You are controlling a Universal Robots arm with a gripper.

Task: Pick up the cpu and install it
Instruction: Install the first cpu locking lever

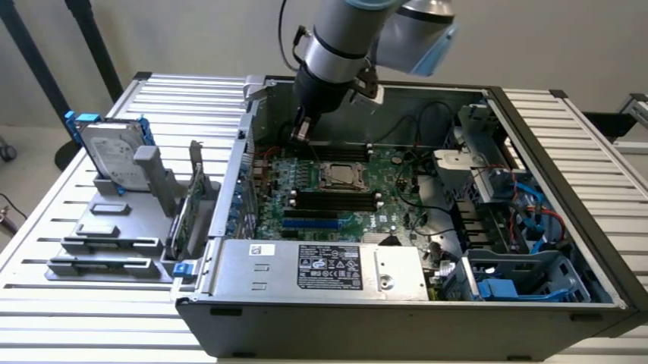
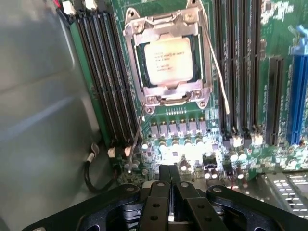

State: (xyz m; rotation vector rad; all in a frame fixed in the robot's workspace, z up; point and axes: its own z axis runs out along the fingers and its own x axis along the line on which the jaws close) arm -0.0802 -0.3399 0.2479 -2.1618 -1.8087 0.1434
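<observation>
cpu point(image 2: 166, 60): sits in the socket point(image 2: 136, 72), mid motherboard point(image 2: 276, 33)
handling: looks light, stiff, probably fragile underneath, so pinch its side edges
gripper point(image 2: 171, 182): fingers point(image 2: 159, 202) closed on nothing, above the motherboard

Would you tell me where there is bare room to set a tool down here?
Bare table slats at the exterior view's right of the case, and behind the hard drive. Crowded: inside the case and the grey holder.

The print on the cpu point(image 2: 166, 60) could not be read; the end effector point(image 2: 170, 169) was cropped at an edge.
</observation>
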